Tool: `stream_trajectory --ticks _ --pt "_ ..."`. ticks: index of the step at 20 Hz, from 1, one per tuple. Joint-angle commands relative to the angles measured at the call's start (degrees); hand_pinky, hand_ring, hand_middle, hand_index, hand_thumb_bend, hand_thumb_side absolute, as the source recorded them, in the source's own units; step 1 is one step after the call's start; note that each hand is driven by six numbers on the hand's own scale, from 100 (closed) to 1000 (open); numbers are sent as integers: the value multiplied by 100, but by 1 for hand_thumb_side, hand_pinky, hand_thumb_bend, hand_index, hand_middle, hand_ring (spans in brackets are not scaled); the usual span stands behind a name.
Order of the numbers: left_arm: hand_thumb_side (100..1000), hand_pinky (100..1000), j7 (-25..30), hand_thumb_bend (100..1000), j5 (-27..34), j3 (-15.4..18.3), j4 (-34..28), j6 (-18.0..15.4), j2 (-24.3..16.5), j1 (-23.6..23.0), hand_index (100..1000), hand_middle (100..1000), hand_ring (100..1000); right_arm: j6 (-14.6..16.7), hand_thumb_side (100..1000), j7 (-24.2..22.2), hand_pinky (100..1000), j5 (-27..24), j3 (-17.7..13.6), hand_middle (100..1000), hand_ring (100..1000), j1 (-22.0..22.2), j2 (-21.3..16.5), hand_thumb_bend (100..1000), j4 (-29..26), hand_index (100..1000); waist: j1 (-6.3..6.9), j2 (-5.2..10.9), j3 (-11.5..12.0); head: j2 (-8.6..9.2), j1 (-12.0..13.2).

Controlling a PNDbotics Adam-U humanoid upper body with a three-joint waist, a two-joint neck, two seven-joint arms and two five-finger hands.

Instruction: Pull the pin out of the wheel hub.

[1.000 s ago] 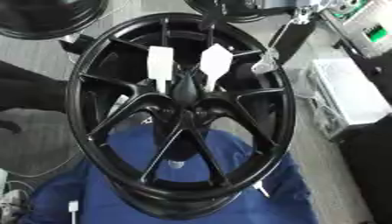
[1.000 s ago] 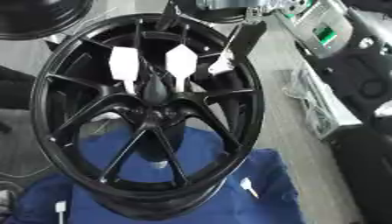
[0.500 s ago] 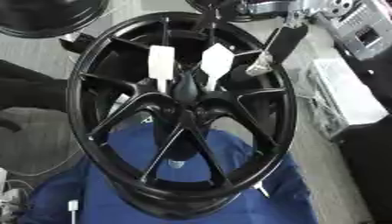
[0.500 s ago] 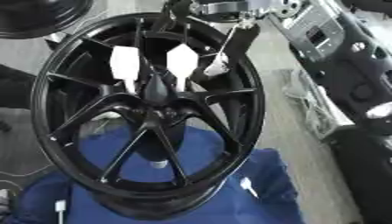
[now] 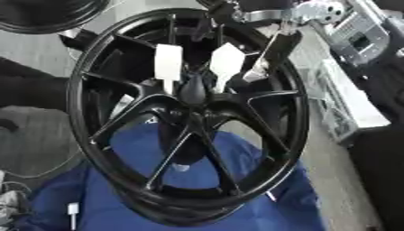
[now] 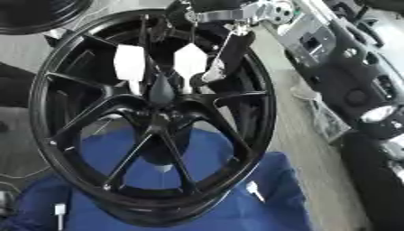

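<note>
A black spoked wheel hub (image 5: 189, 117) stands tilted on a blue cloth (image 5: 236, 194). Two white flat-headed pins stick out near its centre, one on the left (image 5: 167, 63) and one on the right (image 5: 225, 61), above a black centre cone (image 5: 193, 88). My right hand (image 5: 272, 45) reaches down from the top over the far rim, fingers straight and spread. One finger with a pale tip (image 5: 254, 74) hangs just right of the right pin and does not hold it. Thinner fingers (image 5: 172, 27) hang above the gap between the pins. No left hand shows.
A second black wheel (image 5: 47, 13) lies at the top left. At the upper right are a grey device (image 5: 359, 38) and my black right arm (image 6: 371, 90). A white tray (image 5: 347, 108) sits right of the wheel. Small white bits (image 6: 254, 189) lie on the cloth.
My right hand has come down and a little left over the far rim, its pale-tipped finger closer to the right pin. Both pins stay in the hub.
</note>
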State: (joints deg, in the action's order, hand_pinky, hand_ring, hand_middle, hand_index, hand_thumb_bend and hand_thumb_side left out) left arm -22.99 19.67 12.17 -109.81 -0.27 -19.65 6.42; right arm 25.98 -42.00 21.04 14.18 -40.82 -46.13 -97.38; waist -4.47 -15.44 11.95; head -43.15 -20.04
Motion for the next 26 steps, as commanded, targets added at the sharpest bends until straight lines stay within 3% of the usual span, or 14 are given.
stream_trajectory --ticks 1,13,26 --pt "775 860 6 207 -24 44 -86 6 -96 34 836 749 699 746 333 -651 845 124 -46 763 795 -78 -109 444 7 865 17 54 9 80 -35" --pt "778 862 41 205 -35 20 -79 19 -80 26 836 749 697 809 383 -559 830 314 -68 719 766 -100 -215 452 49 821 38 -4 19 110 -100" --pt "778 864 108 203 -37 -17 -67 27 -67 36 835 749 696 899 396 -899 811 218 -120 687 739 -114 -428 423 -42 790 85 -6 18 206 -206"
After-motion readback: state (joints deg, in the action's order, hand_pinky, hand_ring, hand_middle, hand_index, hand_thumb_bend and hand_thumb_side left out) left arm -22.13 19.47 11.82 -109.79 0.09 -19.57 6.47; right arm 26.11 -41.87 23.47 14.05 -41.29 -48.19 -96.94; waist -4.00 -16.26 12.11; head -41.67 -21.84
